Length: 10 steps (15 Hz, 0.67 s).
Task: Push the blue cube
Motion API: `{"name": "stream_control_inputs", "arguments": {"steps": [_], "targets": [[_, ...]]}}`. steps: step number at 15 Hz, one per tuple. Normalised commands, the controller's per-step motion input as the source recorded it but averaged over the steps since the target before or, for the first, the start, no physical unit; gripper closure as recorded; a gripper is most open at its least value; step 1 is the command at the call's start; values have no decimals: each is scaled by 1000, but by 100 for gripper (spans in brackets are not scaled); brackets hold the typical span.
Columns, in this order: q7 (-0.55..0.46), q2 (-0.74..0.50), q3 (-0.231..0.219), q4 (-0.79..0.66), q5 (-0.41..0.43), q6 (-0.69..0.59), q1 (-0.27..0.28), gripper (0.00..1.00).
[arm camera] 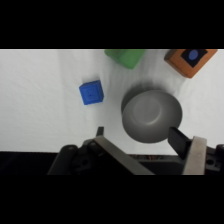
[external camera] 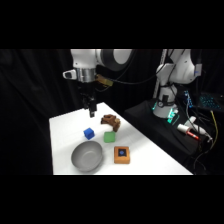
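**Gripper poised high, blue cube untouched**

The gripper (external camera: 92,111) hangs above the table's (external camera: 150,150) left side, its 2 fingers spread wide and holding nothing. In the wrist view the blue cube (arm camera: 91,93) sits ahead of the left finger (arm camera: 100,132), well clear; the grey bowl (arm camera: 151,114) lies ahead between both. This looks like the approach: next, drop low beside the cube and sweep into it, avoiding the bowl.
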Motion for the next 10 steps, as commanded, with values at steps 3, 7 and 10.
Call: {"name": "stream_control_inputs", "arguments": {"steps": [3, 7, 10], "targets": [[146, 254, -76, 390, -73, 9, -90, 3], [148, 214, -51, 350, -43, -53, -77, 43], [112, 168, -18, 287, 18, -66, -65, 69]]}}
